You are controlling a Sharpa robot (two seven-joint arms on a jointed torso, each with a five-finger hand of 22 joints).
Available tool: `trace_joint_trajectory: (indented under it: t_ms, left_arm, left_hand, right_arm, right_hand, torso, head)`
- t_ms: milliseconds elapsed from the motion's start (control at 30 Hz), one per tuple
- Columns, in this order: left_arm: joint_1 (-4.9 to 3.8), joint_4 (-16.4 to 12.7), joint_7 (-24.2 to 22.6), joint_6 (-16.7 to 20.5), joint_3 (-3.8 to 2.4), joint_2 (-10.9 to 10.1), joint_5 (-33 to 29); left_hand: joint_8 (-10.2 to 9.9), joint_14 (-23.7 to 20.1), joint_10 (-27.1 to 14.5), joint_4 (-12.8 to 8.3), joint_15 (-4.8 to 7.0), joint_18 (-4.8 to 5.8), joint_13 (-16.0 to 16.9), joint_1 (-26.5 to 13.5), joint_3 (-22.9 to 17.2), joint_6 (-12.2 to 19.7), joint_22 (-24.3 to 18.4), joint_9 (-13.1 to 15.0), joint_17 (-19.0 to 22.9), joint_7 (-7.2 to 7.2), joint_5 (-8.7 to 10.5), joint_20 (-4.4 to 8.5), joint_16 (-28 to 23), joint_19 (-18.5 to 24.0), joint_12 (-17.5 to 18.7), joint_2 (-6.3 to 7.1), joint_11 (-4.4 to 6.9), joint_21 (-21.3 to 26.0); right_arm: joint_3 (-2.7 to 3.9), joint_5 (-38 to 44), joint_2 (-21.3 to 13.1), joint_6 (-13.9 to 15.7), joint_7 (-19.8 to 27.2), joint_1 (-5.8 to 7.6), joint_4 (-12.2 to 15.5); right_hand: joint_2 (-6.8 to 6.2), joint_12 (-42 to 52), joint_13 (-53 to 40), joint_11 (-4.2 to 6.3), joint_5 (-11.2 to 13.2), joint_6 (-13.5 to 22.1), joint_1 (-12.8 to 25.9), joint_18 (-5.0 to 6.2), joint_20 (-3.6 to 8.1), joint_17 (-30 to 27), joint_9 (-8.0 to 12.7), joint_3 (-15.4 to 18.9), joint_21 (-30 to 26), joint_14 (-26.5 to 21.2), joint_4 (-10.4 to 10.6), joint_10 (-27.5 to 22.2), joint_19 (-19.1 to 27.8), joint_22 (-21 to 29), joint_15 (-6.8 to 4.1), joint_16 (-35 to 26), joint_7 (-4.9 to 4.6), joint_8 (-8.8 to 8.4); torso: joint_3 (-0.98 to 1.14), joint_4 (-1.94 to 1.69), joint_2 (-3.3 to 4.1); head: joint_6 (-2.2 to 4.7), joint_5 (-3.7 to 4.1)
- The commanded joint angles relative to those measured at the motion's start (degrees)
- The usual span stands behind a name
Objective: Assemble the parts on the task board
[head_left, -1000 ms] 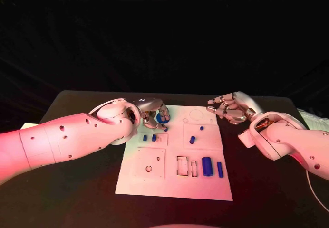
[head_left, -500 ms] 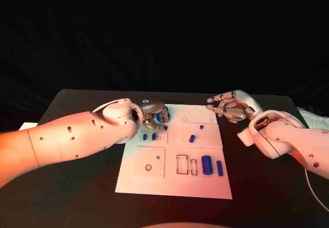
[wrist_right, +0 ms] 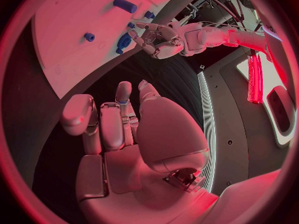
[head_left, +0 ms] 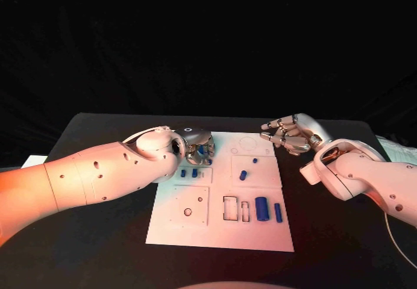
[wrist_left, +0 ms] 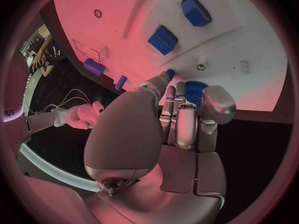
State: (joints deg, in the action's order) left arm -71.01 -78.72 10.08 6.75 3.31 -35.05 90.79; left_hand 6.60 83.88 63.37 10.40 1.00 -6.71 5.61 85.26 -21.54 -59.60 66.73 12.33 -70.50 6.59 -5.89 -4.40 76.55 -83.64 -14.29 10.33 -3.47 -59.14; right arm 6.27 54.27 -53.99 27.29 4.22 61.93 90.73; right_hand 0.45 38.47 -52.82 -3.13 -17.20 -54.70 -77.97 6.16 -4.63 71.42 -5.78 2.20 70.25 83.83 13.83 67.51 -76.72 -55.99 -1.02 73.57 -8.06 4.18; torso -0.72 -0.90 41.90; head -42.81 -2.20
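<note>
Lower centre of the head view, the flat white task board (head_left: 261,235) lies on the matte black table (head_left: 96,241), with rectangular cut-outs and two blue cylinders (head_left: 261,209) lying on their sides beside them. Farther up, small blue pegs (head_left: 244,176) stand mid-board. At the board's upper left, the glossy silver left hand (head_left: 196,147) curls around a ribbed blue round part (wrist_left: 195,90). Upper right, the right hand (head_left: 291,136) hovers off the board, fingers curled on nothing.

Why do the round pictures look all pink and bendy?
Left wrist view: pink-red light falls on the board, and the fisheye lens curves its straight edges. Right wrist view: the same red light tints the right hand. Head view: the board stays nearly straight-edged; the left arm glows orange.
</note>
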Motion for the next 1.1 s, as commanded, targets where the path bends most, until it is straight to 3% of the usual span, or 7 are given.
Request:
trace_joint_trajectory:
  t_ms: [33,600,900,1100]
  left_arm:
    - [0.13,0.29,0.49,-1.37,-0.04,0.41,0.59]
    - [0.60,1.57,1.04,-3.11,-0.05,1.50,0.67]
    - [0.87,2.14,0.47,-2.03,-0.06,2.00,0.88]
    - [0.95,2.33,0.09,-1.41,-0.06,2.04,0.78]
  left_hand:
    - [-0.30,2.53,0.50,-0.07,0.42,0.82,-0.10,0.48,-0.29,-0.48,0.19,-0.09,0.19,0.04,-0.04,0.21,-0.22,-0.61,0.32,0.19,0.05,-0.37]
    - [-0.52,2.53,2.33,-0.82,0.62,1.01,-0.77,0.52,-2.12,-1.80,1.49,-0.50,0.64,0.01,-0.05,0.33,-0.06,-0.65,1.32,0.10,0.28,-1.68]
    - [-0.02,2.50,5.94,-3.64,0.96,1.32,-0.70,2.28,-5.52,-4.67,3.33,-0.55,0.89,0.00,-0.07,0.61,0.24,-0.75,2.02,-1.12,0.70,-3.69]
    - [-0.18,2.47,7.21,-4.77,0.97,1.53,-0.62,1.51,-6.44,-5.55,4.44,-0.71,1.12,0.04,0.01,0.68,0.33,-0.85,2.93,-1.05,0.79,-4.93]
  right_arm:
    - [0.01,0.05,0.06,-0.15,0.64,-0.05,0.09]
    - [0.01,0.03,-0.03,-0.39,0.58,-0.05,0.31]
    - [0.01,0.00,-0.01,-0.49,0.59,-0.05,0.34]
    - [0.01,0.00,-0.03,-0.58,0.57,-0.05,0.34]
  right_hand:
    - [0.04,-0.19,0.05,-0.09,-0.29,-0.04,-0.65,0.35,0.07,-0.09,0.06,0.33,-0.38,1.72,0.14,-0.40,0.29,0.05,-0.29,-0.18,-0.38,-0.23]
    - [0.03,-0.17,0.11,-0.09,-0.29,-0.04,-0.66,0.34,0.07,-0.05,0.06,0.37,-0.40,1.75,0.16,-0.31,0.25,0.03,-0.29,-0.17,-0.38,-0.22]
    - [0.03,-0.17,0.11,-0.09,-0.29,-0.04,-0.66,0.34,0.07,-0.05,0.06,0.37,-0.40,1.75,0.16,-0.31,0.25,0.03,-0.29,-0.17,-0.38,-0.22]
    - [0.03,-0.17,0.17,-0.09,-0.29,-0.06,-0.65,0.33,0.08,-0.04,0.06,0.40,-0.39,1.77,0.19,-0.24,0.21,-0.01,-0.29,-0.19,-0.37,-0.21]
  torso:
    - [-0.01,0.02,0.06]
    - [0.02,-0.08,-0.04]
    - [-0.04,-0.07,-0.06]
    - [-0.02,-0.10,-0.07]
  head:
    - [-0.14,0.15]
    - [-0.29,0.27]
    - [-0.40,0.31]
    - [-0.50,0.34]
